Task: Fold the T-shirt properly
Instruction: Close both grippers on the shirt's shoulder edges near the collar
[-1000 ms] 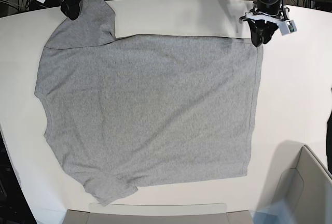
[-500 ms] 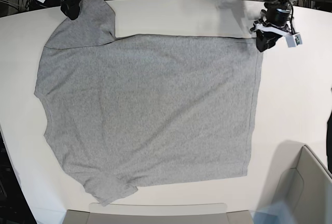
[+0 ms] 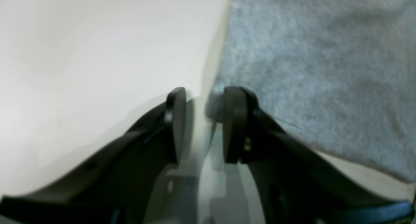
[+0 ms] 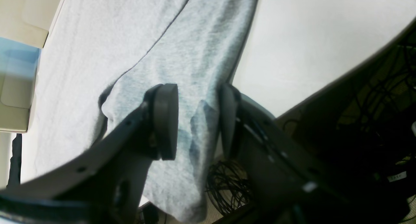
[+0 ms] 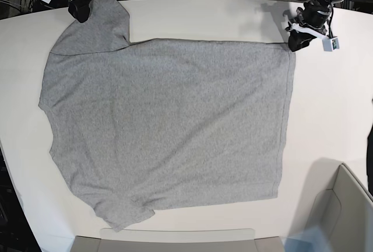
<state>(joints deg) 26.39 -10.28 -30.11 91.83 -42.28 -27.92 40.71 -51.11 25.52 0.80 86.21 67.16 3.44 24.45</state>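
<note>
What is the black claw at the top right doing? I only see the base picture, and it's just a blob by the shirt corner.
Observer: That's the left gripper. Its wrist camera shows the jaws apart, with the T-shirt corner just at the tip of one pad, not pinched.
Operator: What's between the jaws, then?
Observer: Mostly bare table, plus the very tip of the corner.
Operator: And the other claw?
Observer: The right gripper is open too, with the sleeve lying between its pads.
Operator: Is the sleeve flat?
Observer: No, its end droops past the table edge, beside some cables.
</note>
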